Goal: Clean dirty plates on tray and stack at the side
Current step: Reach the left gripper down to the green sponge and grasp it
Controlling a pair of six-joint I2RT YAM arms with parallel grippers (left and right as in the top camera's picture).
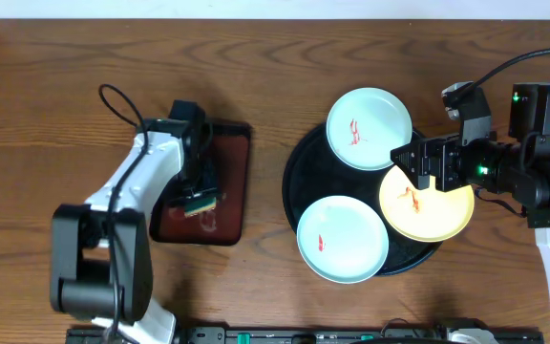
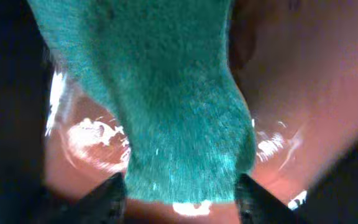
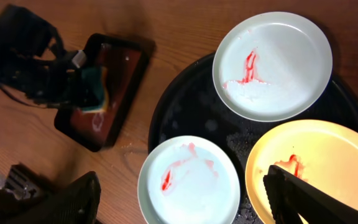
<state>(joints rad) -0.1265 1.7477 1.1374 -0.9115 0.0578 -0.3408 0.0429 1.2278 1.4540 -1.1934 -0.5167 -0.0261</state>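
Three dirty plates with red smears lie on the round black tray [image 1: 299,182]: a pale-blue one [image 1: 369,128] at the back, another [image 1: 342,239] at the front, and a pale yellow one [image 1: 433,205] on the right. My right gripper [image 1: 416,170] hovers open over the yellow plate's left edge. In the right wrist view its fingers stand wide apart, either side of the front plate [image 3: 191,186], with the yellow plate [image 3: 328,162] under the right finger. My left gripper [image 1: 199,186] is opening around a green sponge [image 2: 166,106], low over the brown tray.
The dark-brown rectangular tray [image 1: 227,162] sits left of the black tray, with a strip of bare wood between them. The right arm's body and cables [image 1: 542,143] fill the table's right edge. The left arm's base [image 1: 94,268] stands at the front left.
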